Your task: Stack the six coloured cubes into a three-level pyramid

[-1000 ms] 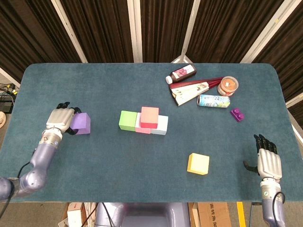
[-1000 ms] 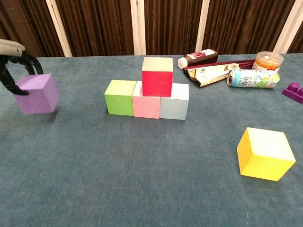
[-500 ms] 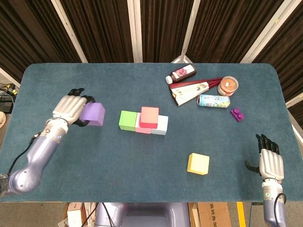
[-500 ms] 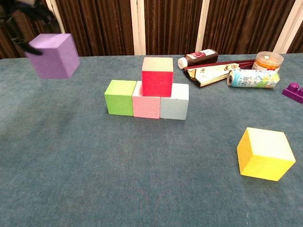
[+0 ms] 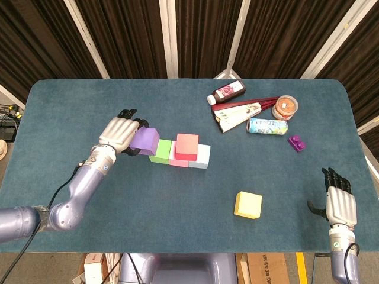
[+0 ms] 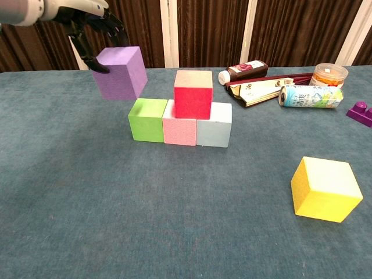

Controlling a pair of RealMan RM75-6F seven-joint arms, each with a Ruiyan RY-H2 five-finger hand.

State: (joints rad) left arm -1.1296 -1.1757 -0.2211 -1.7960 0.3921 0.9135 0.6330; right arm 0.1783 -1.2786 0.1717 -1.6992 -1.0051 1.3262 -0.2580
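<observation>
A green cube [image 5: 159,151] [image 6: 147,120], a pink cube [image 6: 180,130] and a pale blue cube [image 5: 201,157] [image 6: 214,125] form a row at mid-table. A red cube [image 5: 187,146] [image 6: 193,93] sits on top, over the pink and pale blue ones. My left hand [image 5: 119,134] [image 6: 87,23] holds a purple cube [image 5: 144,141] [image 6: 120,72] in the air, just above and left of the green cube. A yellow cube [image 5: 248,205] [image 6: 325,189] lies alone at the front right. My right hand [image 5: 339,201] rests open near the table's front right corner, holding nothing.
At the back right lie a dark bottle [image 5: 227,92], a folded fan [image 5: 240,113], a printed can [image 5: 267,126], a small orange-lidded tub [image 5: 285,107] and a purple toy brick [image 5: 296,142]. The table [image 5: 118,201] is covered in blue-green cloth.
My left hand has lifted the purple cube off the table and carried it rightward, from the left side to just above the green cube. The right hand has barely moved.
</observation>
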